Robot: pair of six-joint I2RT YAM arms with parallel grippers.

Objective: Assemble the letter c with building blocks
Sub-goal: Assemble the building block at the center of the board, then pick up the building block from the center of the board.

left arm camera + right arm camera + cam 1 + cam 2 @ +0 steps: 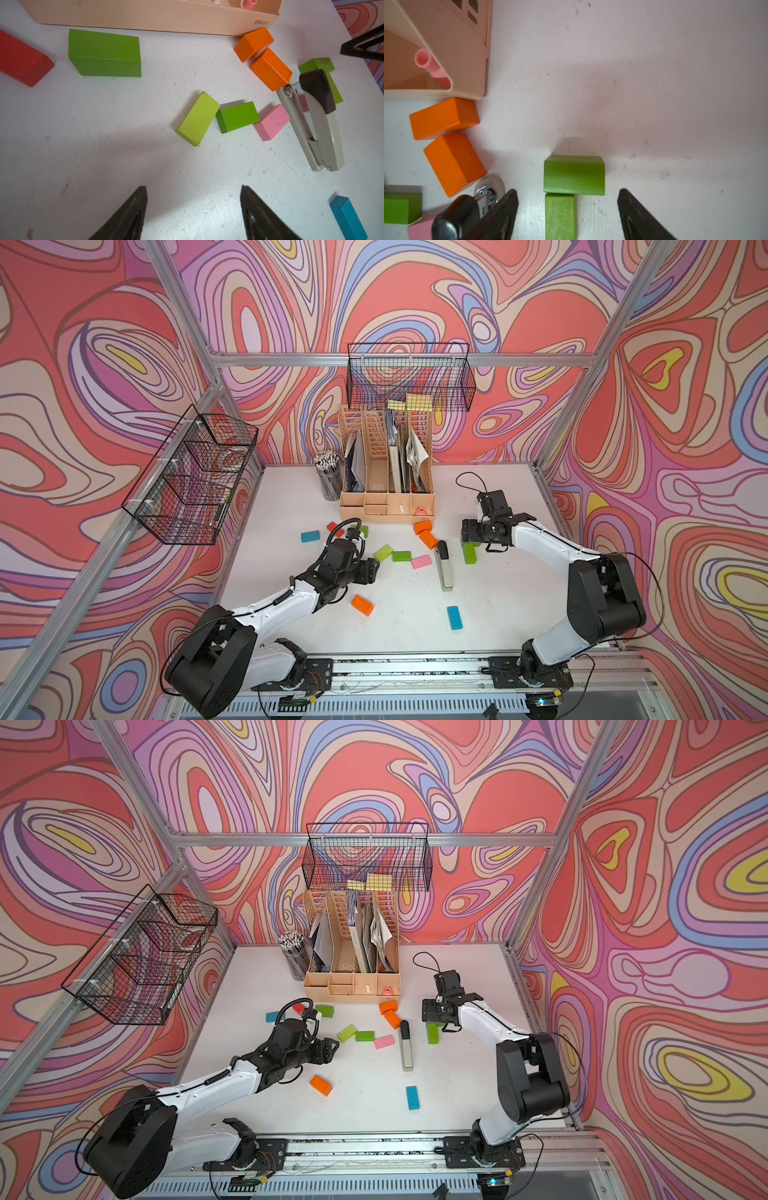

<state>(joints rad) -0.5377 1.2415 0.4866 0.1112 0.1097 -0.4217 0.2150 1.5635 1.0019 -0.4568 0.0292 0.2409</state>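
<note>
Building blocks lie scattered on the white table. Two green blocks (574,174) (559,216) touch in an L at the right. My right gripper (568,192) hangs open just above them, its fingertips either side of the L without touching it; in a top view it (468,540) covers the L's far end. My left gripper (193,188) (372,570) is open and empty, near a lime block (383,552), a green block (401,556) and a pink block (421,561) in a loose row. No letter c shape shows.
A stapler (444,566) lies between the row and the L, its head against two orange blocks (426,533). Loose blocks: blue (310,536), red (332,527), green (362,531), orange (362,605), blue (454,617). A desk organiser (386,506) and pencil cup (329,481) stand behind.
</note>
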